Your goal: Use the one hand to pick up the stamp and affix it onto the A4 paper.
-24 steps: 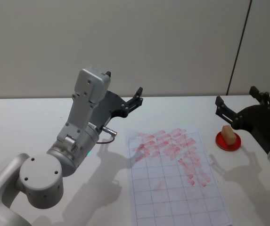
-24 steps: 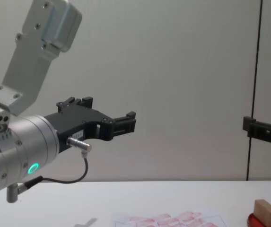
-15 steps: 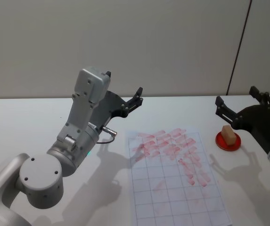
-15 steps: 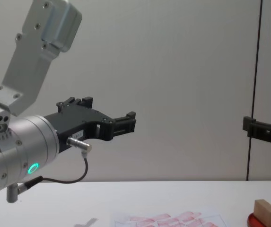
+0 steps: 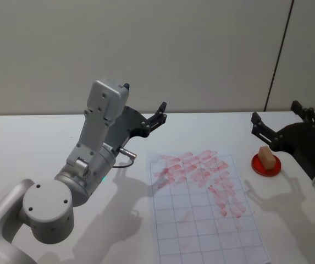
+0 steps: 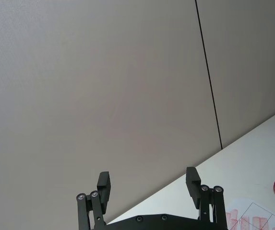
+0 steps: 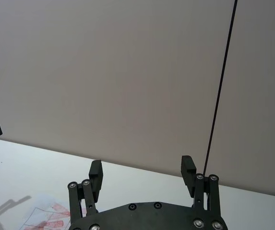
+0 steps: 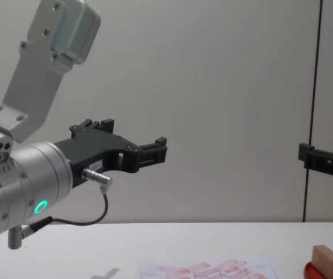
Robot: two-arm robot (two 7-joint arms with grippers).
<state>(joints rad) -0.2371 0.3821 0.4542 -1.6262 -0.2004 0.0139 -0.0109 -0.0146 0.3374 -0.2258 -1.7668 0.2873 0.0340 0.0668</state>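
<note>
at the far left, the parked left gripper [image 6: 148, 179], black-fingered on a silver wrist with a grey looped cable and a silver plug, hangs raised above the white table [image 5: 31, 137]. its two fingers are spread wide with nothing between them. it has not shifted over the last second, and i take it to be out of this job.

right of it, on the middle near part of the table, lies the a4 paper [image 5: 201, 220], a flat white sheet with a faint ruled grid. pink-red rectangular prints crowd its far half, while the near squares are mostly bare. no new print has appeared.

further right, just beyond the sheet's far right corner, the stamp [image 5: 265, 156], a small light-brown wooden block, stands upright on the red round pad [image 5: 256, 166], exactly where it was.

at the far right, the right gripper [image 5: 275, 111], black-fingered on a silver wrist with a cyan light, hovers above the stamp, its fingers wide apart and empty. it too has held its pose.

so nothing has changed, and the pick-up has not begun. as i judge it, the right gripper must next tip down and lower around the block. the block is small, so a skewed grip could topple it on the pad.
</note>
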